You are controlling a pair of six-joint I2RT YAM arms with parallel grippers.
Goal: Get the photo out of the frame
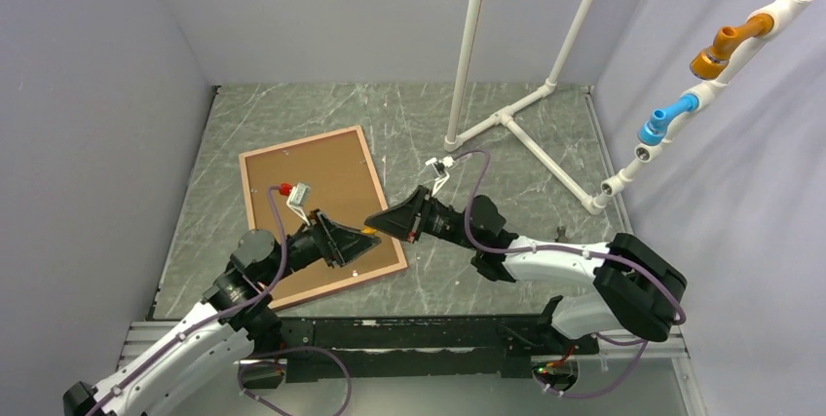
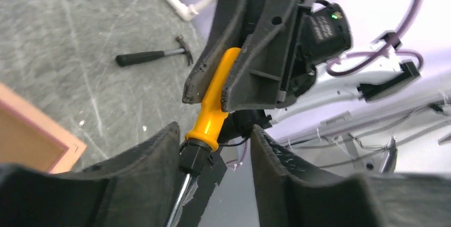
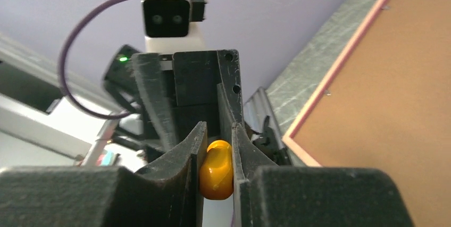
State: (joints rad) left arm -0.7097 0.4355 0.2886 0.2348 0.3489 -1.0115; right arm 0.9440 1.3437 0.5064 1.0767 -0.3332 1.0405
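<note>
- From above: shows thin pink rectangular picture frame lying back-up on grey marbled table, brown backing board uppermost, with left gripper and right gripper nose to nose above its near right corner.
- Left wrist: catches left fingers spread apart, shaft of yellow-handled screwdriver between them, black-handled hammer lying beyond.
- Right wrist: finds right jaws clamped on the yellow handle.

Reaches in from lower left with the left arm, left gripper spread wide. Bends in from lower right with the right arm, right gripper clamped on the screwdriver by its yellow handle. Meets tip to tip at mid-picture, both wrists near level.
</note>
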